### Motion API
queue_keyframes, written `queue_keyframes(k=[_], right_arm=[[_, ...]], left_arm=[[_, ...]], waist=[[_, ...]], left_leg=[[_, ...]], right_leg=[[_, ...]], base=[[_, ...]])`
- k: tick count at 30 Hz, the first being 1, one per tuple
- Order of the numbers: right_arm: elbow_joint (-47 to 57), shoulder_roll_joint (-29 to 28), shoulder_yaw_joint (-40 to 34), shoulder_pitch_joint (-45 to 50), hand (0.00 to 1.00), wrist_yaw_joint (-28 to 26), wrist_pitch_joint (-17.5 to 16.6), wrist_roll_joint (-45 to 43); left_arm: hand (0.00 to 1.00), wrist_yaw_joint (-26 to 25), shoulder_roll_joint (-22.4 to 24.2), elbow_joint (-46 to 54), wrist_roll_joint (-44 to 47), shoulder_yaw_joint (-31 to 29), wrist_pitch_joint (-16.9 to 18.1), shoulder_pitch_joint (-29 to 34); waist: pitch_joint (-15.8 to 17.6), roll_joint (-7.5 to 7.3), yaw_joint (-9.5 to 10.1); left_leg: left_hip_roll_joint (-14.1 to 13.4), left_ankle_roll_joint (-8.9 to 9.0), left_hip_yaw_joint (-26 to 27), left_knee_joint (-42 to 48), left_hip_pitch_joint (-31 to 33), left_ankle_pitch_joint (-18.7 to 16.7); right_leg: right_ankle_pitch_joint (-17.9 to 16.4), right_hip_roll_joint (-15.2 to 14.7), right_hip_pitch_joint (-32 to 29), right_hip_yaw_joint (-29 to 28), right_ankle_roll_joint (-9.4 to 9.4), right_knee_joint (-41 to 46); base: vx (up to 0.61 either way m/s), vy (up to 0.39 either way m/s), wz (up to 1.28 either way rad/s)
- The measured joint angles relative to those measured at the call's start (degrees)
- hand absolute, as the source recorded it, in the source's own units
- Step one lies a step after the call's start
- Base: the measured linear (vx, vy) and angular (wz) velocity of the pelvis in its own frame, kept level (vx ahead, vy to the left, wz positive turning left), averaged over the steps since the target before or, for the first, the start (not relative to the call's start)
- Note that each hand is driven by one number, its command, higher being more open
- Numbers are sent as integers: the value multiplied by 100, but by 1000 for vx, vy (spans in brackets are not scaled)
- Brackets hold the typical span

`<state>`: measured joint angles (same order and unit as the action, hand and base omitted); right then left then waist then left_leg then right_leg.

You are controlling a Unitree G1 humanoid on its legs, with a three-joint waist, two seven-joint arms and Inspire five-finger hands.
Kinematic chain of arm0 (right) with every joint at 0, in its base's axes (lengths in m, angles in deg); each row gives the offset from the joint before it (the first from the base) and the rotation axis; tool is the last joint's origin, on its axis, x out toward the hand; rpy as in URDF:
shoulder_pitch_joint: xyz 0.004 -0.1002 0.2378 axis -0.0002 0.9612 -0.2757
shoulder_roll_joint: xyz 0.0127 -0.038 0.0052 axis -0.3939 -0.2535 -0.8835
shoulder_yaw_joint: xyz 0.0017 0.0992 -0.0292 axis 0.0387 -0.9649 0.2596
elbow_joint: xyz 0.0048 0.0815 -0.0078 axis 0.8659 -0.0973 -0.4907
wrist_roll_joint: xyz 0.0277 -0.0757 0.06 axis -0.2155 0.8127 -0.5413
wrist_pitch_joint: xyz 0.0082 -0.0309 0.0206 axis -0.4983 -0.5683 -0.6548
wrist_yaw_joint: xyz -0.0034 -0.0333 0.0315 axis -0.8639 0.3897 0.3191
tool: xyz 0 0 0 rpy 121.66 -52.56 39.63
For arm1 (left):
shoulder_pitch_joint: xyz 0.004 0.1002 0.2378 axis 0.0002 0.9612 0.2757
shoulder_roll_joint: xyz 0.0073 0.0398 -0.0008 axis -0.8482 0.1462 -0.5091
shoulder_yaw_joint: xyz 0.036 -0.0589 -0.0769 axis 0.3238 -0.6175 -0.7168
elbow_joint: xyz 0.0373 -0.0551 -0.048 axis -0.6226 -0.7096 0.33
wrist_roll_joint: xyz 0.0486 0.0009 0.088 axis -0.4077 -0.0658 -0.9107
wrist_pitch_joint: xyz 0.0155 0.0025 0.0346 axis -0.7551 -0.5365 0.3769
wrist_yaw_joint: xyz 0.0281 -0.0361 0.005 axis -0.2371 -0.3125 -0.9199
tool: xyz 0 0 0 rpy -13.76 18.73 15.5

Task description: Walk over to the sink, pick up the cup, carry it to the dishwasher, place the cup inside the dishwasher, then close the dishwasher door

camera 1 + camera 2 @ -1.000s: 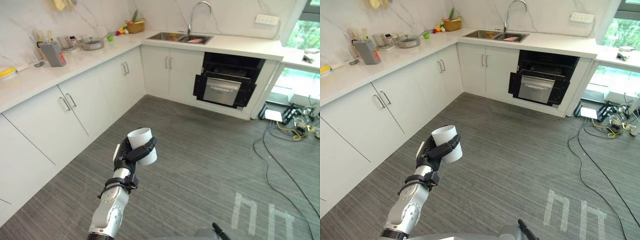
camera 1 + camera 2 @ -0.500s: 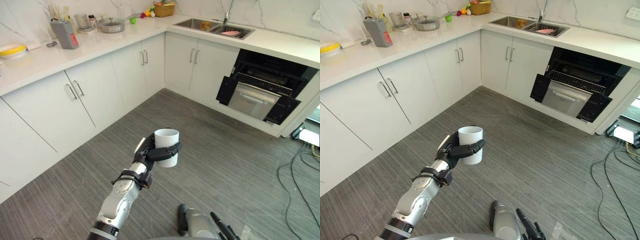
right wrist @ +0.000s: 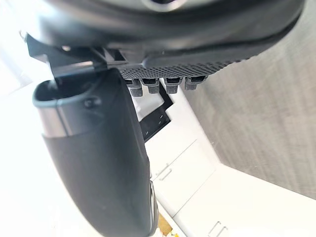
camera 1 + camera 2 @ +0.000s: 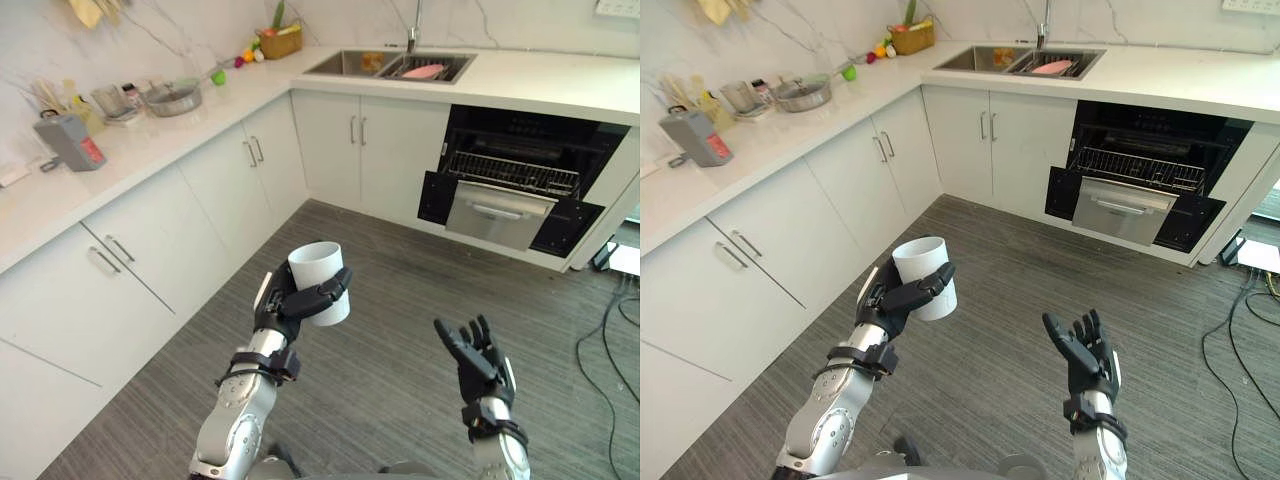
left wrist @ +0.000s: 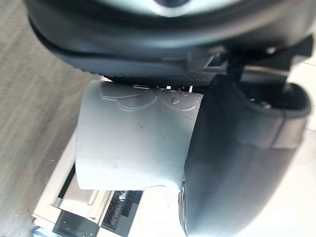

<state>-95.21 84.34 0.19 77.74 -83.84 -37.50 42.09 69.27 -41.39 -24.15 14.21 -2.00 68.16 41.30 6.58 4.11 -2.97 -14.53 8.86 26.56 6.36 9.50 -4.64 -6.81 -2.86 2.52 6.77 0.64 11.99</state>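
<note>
My left hand (image 4: 283,305) is curled round a white cup (image 4: 320,280), held upright over the grey floor in the middle of the kitchen; the left wrist view shows the cup (image 5: 133,143) pressed against the palm. My right hand (image 4: 478,357) is raised to the right of it, fingers spread and holding nothing. The dishwasher (image 4: 515,185) stands open under the counter at the far right, its door (image 4: 500,212) hanging down and a wire rack (image 4: 515,172) showing inside. The sink (image 4: 390,66) lies in the counter to the left above it.
White cabinets (image 4: 240,175) and a pale counter (image 4: 130,150) run along the left and back, carrying a pan (image 4: 172,98), a grey box (image 4: 68,140) and a basket (image 4: 278,42). A cable (image 4: 610,320) lies on the floor at right.
The camera has swung, so the dishwasher now lies farther to the right in view. My right hand has come up into view, open. The cup stays in my left hand.
</note>
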Motion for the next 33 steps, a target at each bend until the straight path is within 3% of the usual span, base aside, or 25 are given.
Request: queue_keyframes(k=[1,2,4,5,7,9,10,11,12,13,15,16,17,18,20,21,22,23,24,26,28,30,31,32,33], right_arm=[[-1,9,-14,14,100,0,0,0],[-10,1,-35,47,100,0,23,-1],[26,0,7,46,100,-1,60,7],[93,5,11,54,100,25,127,155],[142,-20,10,108,100,98,245,219],[280,-94,-39,150,100,161,368,219],[383,-171,-44,167,100,180,441,232],[467,-289,-44,208,100,185,451,321],[498,-346,-42,230,100,182,451,390],[564,-457,-38,296,100,178,450,442],[857,-589,-39,510,100,178,449,439],[1053,-616,-39,618,100,167,449,439],[1433,-616,-55,804,100,168,449,438],[1565,-616,-77,862,100,168,449,437],[1870,-614,-255,992,100,159,446,414],[2001,-612,-355,1096,100,161,427,360],[2047,-565,-394,1131,100,154,396,330],[2031,-445,-469,1178,100,182,341,298],[2033,-367,-493,1205,100,221,327,174],[2129,-494,-486,1233,100,287,252,107],[2429,-718,-461,1279,100,346,180,105],[2810,-809,-461,1276,100,345,173,102],[3046,-816,-492,1281,100,324,168,108],[3274,-811,-579,1299,100,277,157,111],[3362,-805,-636,1323,100,241,143,112]], left_arm=[[0,-3,-35,-73,0,0,10,16],[0,-8,-118,-247,-2,-21,83,57],[0,-31,-197,-384,-6,-112,173,136],[0,-34,-230,-440,-6,-244,244,169],[0,-36,-237,-512,-22,-307,315,156],[0,-24,-219,-519,-25,-306,423,105],[0,-22,-234,-519,-73,-307,449,73],[0,-25,-291,-520,-210,-283,450,41],[0,-25,-316,-520,-256,-267,454,32],[0,-45,-327,-521,-284,-276,455,13],[0,-60,-329,-521,-284,-242,492,-43],[0,-60,-333,-521,-285,-220,511,-57],[0,-49,-347,-522,-361,-187,525,-56],[0,-34,-363,-521,-391,-175,532,-56],[0,103,-439,-517,-595,-161,603,-59],[0,172,-533,-505,-689,-111,609,-43],[0,213,-564,-534,-718,-99,611,-43],[0,212,-450,-635,-792,38,590,-35],[0,229,-374,-620,-795,205,590,-37],[0,325,-358,-617,-803,398,602,-163],[0,465,-288,-594,-843,539,633,-232],[0,621,-250,-504,-895,627,683,-234],[0,703,-239,-392,-898,656,716,-252],[0,726,-233,-218,-895,663,777,-255],[0,736,-227,-144,-894,660,805,-255]], waist=[[0,0,7],[-2,-41,67],[-55,-147,67],[-75,-301,55],[-181,-433,22],[-216,-589,16],[-242,-678,16],[-263,-699,-37],[-263,-692,-85],[-268,-663,-123],[-254,-644,-148],[-229,-635,-164],[-168,-555,-229],[-134,-517,-261],[-84,-588,-274],[-173,-818,-268],[-194,-890,-274],[-224,-727,-269],[-255,-492,-246],[-229,-350,-266],[-183,-300,-272],[-166,-173,-253],[-122,-51,-249],[-73,26,-253],[-61,-12,-267]], left_leg=[[34,-14,22,-32,7,13],[116,-164,-88,-10,-134,448],[295,-390,-218,99,-303,815],[492,-665,-480,641,-204,746],[714,-862,-484,881,-240,380],[996,-978,-373,893,-479,177],[1179,-1038,-320,873,-706,4],[1297,-1085,-344,783,-970,-133],[1324,-1094,-387,742,-1100,-194],[1324,-1082,-467,679,-1318,-302],[1314,-1090,-603,532,-1588,-453],[1289,-1057,-642,489,-1724,-535],[1162,-973,-682,478,-1928,-695],[1106,-934,-697,469,-2015,-755],[1046,-701,-667,339,-2369,-927],[1175,-512,-672,333,-2553,-1094],[1223,-415,-704,342,-2678,-1188],[1070,-437,-708,305,-2872,-1336],[828,-499,-669,348,-2948,-1431],[524,-471,-563,650,-3024,-1431],[312,-467,-500,1215,-3006,-1362],[10,-621,-254,2193,-2805,-1145],[-330,-787,-280,3121,-2486,-696],[-644,-692,-510,4056,-2095,81],[-720,-593,-658,4494,-1895,591]], right_leg=[[-97,-8,97,-14,-71,63],[-344,-67,261,-125,-198,222],[-641,-275,348,-226,-361,411],[-800,-495,463,-235,-520,544],[-809,-800,325,-75,-584,1133],[-654,-1244,-68,104,-872,2284],[-307,-1582,-401,114,-1345,3169],[221,-1809,-691,56,-1363,3946],[213,-1848,-828,47,-1330,4307],[0,-1806,-1122,20,-1162,4859],[-335,-1661,-1541,122,-938,4960],[-432,-1576,-1766,220,-800,4757],[-482,-1396,-2057,466,-694,3965],[-455,-1314,-2132,573,-668,3491],[151,-1108,-2194,945,-730,1256],[380,-1143,-2121,1332,-695,82],[803,-1157,-2099,1325,-327,47],[1163,-1106,-2063,1478,-248,250],[1169,-914,-2050,1542,-249,397],[1157,-570,-2013,1297,-231,680],[977,-418,-1960,1207,42,955],[831,-285,-1826,1212,245,1035],[737,-113,-1632,1167,246,978],[399,2,-1547,1090,163,1208],[289,29,-1511,1028,258,1271]], base=[[377,152,-24],[380,167,-30],[484,251,-36],[501,284,-28],[456,260,-2],[414,235,5],[402,198,1],[387,171,8],[351,111,21],[311,55,29],[288,6,28],[285,-67,18],[294,-93,14],[317,-129,8],[414,-182,0],[459,-195,1],[552,-203,-2],[596,-189,-12],[578,-179,-14],[459,-226,-6],[356,-233,-20],[250,-116,-46],[379,-152,-45],[347,-115,-39],[375,-64,-45]])
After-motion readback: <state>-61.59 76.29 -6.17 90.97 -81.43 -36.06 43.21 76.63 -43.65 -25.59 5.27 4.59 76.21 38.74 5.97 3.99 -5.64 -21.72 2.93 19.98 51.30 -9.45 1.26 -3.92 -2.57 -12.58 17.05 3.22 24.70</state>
